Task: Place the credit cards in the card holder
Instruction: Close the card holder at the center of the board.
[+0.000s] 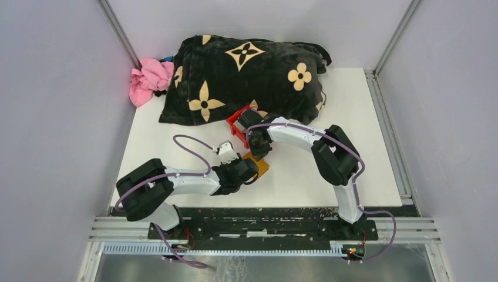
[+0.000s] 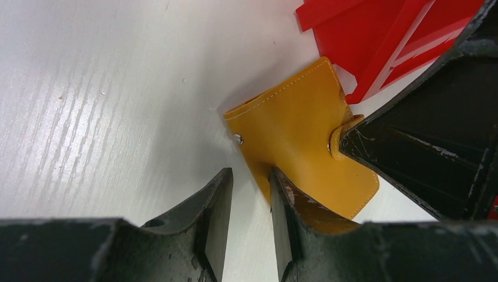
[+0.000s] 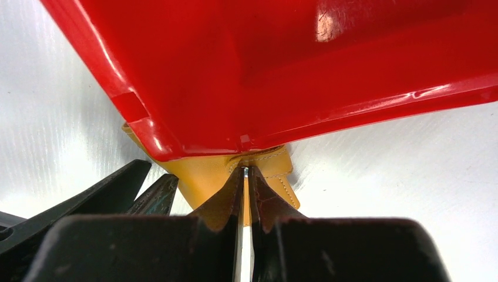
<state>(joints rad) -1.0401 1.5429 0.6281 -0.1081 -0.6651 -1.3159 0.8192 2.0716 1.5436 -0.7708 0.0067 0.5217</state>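
The card holder (image 2: 296, 138) is a folded yellow-tan wallet lying flat on the white table, just in front of the red bin (image 2: 399, 35). My right gripper (image 3: 245, 171) is shut on the card holder's (image 3: 205, 173) snap tab, right under the bin's rim (image 3: 176, 144). My left gripper (image 2: 251, 176) is open at the wallet's near edge. One finger rests over the leather and the other stands on bare table, with nothing gripped between them. In the top view both grippers meet at the card holder (image 1: 261, 167). The credit cards are out of view.
A black blanket with tan flower prints (image 1: 246, 76) is heaped at the back of the table, with a pink cloth (image 1: 150, 79) at its left. The red bin (image 1: 238, 123) stands against the blanket's front edge. Grey walls close in both sides.
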